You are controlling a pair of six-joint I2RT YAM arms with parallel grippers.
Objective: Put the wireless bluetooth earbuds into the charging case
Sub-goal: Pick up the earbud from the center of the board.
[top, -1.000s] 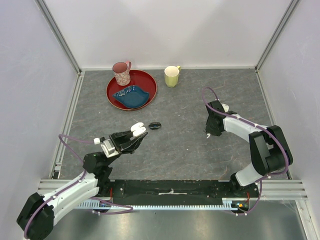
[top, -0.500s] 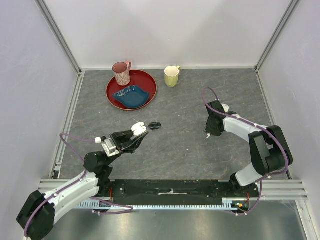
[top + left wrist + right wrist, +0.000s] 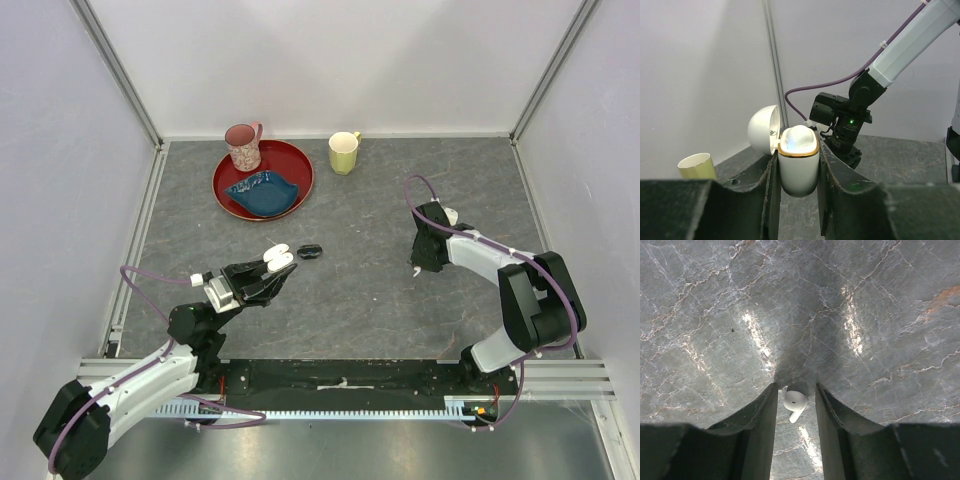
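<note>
One earbud [image 3: 794,402] lies on the desk [image 3: 715,315] in the lower middle of the right wrist view. It sits squarely in the gap of the right pincer [image 3: 796,386], whose fingers [image 3: 762,425] are spread to either side and touch neither flank of it. Its bulb points toward the top of the frame and its short stem toward the bottom, tilted a little, so its long axis runs along the gap and across the closing line. A straight squeeze looks enough to take it. I cannot make out the second earbud.

The charging case [image 3: 798,172] is off the desk, pinched upright in the left pincer [image 3: 797,152], with its lid [image 3: 762,131] hinged back to the left. Whether a bud already sits inside cannot be told. Overhead, the case [image 3: 272,260] is left of centre and well apart from the right arm, which is the nearer arm to the earbud.

A small black object [image 3: 310,251] lies just beyond the case. At upper left a red tray [image 3: 300,165] carries a blue dish [image 3: 262,191] and a pink mug [image 3: 243,146]. A yellow-green mug [image 3: 344,152] stands beside the tray. The mugs' contents are hidden.
</note>
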